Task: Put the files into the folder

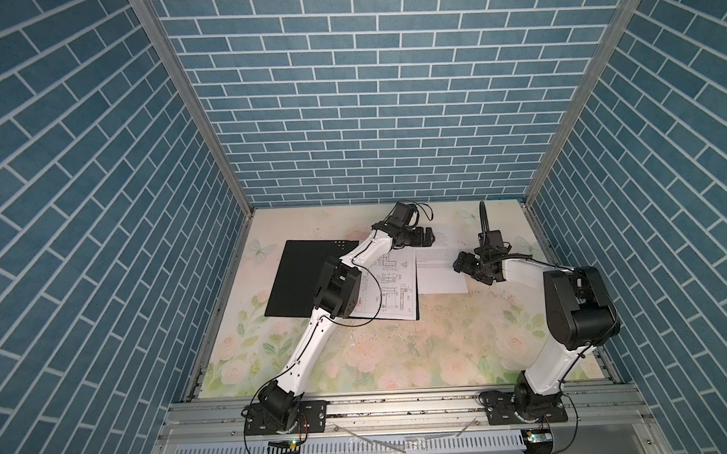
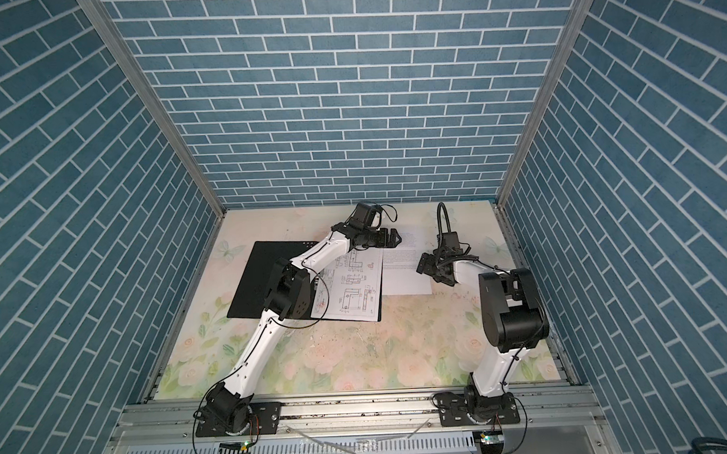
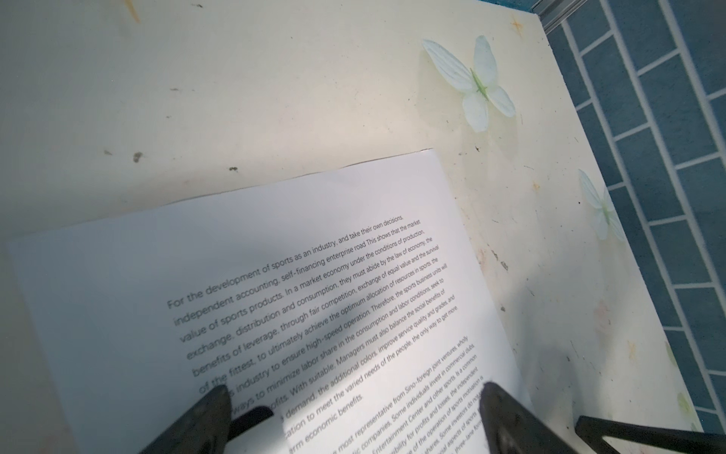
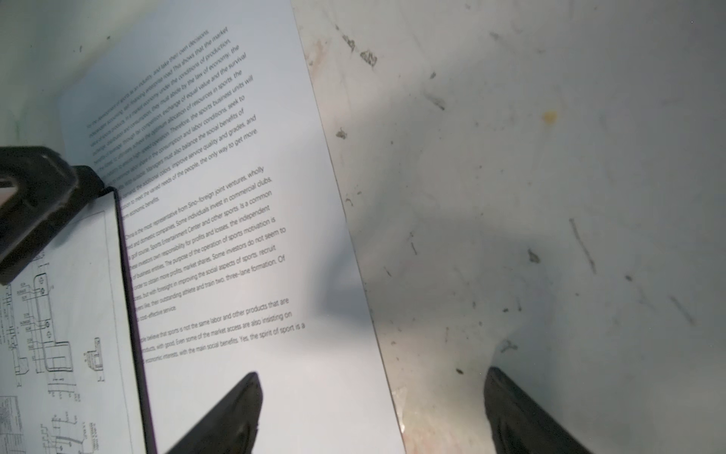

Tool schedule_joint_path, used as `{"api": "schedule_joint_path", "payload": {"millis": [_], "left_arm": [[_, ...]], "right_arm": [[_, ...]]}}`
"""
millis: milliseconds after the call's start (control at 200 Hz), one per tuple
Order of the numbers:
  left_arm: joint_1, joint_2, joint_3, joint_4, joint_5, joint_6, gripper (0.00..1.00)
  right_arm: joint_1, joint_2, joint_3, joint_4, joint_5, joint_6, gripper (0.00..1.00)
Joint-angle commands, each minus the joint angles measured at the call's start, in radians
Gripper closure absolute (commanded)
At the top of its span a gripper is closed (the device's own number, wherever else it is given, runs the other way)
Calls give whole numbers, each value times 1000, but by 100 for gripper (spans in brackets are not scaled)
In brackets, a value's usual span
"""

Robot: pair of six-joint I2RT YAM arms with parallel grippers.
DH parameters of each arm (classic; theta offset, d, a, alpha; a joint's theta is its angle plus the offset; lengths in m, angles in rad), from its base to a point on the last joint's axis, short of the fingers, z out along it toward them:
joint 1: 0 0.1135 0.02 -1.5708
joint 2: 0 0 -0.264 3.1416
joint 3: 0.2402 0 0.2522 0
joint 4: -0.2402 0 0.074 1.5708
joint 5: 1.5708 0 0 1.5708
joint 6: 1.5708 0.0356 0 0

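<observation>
The thin open folder (image 1: 297, 276), matte black inside, lies at 10 o'clock from the middle of the flowered table (image 1: 399, 351). A white sheet with line drawings (image 1: 393, 289) rests on its right half. A white text-only sheet (image 1: 438, 275) lies flat at 3 o'clock of the folder, its 9 o'clock edge seemingly under the folder's border. The left gripper (image 1: 430, 237) hangs over its 12 o'clock end, jaws apart. The right gripper (image 4: 373, 377) straddles its 3 o'clock edge, jaws also apart, holding nothing. I judge this sheet light, limp and slippery, so it is best taken at that free edge.
</observation>
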Motion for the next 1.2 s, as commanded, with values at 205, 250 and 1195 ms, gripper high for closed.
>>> {"api": "schedule_joint_path", "payload": {"millis": [205,250,1195], "left_arm": [[0,-41,-83,-84,-36,24,0],[4,-50,-90,-80,-43,19,0],[132,-616,-692,221,-72,12,0]], "right_arm": [[-3,-14,-42,13,-56,67,16],[-2,-26,-45,18,-60,77,17],[247,202,243,151,-219,294,25]]}}
